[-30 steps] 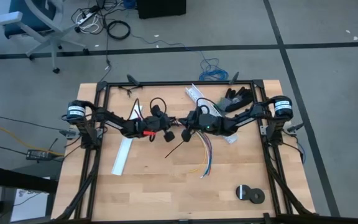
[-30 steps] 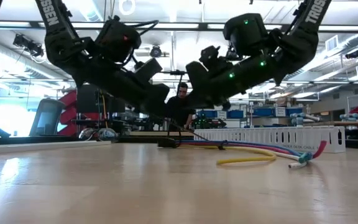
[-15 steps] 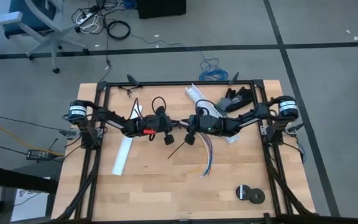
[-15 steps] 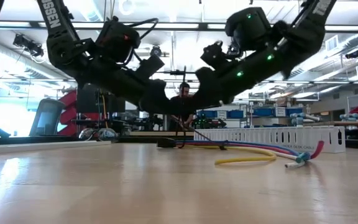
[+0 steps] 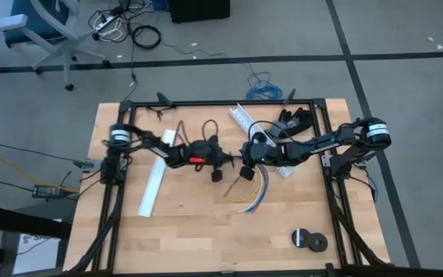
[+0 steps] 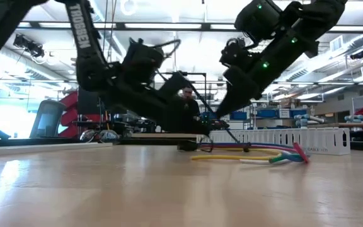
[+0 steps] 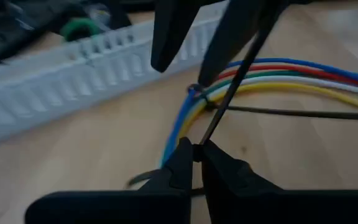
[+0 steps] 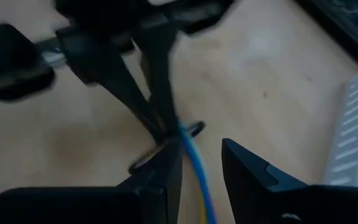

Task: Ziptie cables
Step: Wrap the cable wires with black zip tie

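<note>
The loose bundle of thin cables (image 7: 303, 78) showed blue, red, green, white and yellow; the slotted plastic channel (image 7: 73, 74) was white.

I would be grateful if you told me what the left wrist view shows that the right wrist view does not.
Only the left wrist view shows the left gripper shut on a black ziptie looped round the cables, whose red, green and white wires fan out. The right wrist view shows the right gripper open, its fingers either side of the cables. Both show the wooden table and the white slotted channel.
</note>
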Robot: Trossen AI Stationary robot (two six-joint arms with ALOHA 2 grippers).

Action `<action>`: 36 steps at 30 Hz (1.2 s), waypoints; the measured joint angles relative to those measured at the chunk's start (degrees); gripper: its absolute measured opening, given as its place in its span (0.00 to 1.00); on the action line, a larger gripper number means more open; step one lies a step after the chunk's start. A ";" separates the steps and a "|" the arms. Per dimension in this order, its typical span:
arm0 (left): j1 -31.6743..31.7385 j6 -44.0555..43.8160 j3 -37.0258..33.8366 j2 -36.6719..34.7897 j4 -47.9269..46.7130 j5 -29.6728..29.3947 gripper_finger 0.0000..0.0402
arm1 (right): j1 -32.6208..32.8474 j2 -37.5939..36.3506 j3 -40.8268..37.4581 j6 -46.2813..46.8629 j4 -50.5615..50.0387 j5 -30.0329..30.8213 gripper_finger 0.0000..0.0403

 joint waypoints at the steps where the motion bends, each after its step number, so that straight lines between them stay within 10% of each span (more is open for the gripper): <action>1: -0.06 -1.11 1.01 1.17 0.08 0.56 0.07 | 0.31 0.00 -0.01 0.18 -1.17 0.00 0.25; 18: 0.69 2.25 6.89 2.14 -0.63 6.05 0.07 | 6.66 -0.11 -0.60 7.75 -15.10 13.76 0.24; 36: 1.16 -2.16 7.01 2.39 -1.40 0.08 0.07 | 6.54 0.41 -20.91 8.90 37.28 15.88 0.24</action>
